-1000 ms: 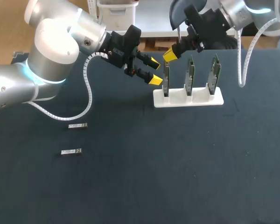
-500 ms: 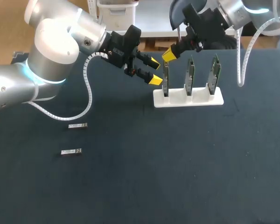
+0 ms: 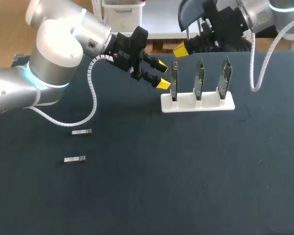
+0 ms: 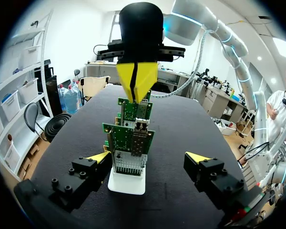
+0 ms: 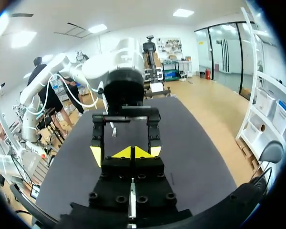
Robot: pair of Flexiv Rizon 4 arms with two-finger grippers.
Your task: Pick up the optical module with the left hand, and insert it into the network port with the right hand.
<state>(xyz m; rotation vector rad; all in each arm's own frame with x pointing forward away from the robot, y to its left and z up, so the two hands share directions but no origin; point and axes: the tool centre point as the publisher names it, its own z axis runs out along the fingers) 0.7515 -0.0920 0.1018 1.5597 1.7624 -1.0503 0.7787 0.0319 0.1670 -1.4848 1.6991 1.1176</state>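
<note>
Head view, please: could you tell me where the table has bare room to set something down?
The near table in front of the white rack and right of the two modules is bare. It is crowded at the rack's left end, where the left gripper and right gripper hover.

The dark blue desk [image 3: 186, 171] carries a white stand [image 3: 197, 104] toward its far side. Three green circuit boards [image 3: 200, 78] stand upright in the stand's slots, side by side. Well apart from it, toward the left, lie two small silvery bars, probably optical modules. The far module [image 3: 82, 131] and the near module [image 3: 75, 159] both lie flat, near each other but not touching.
</note>
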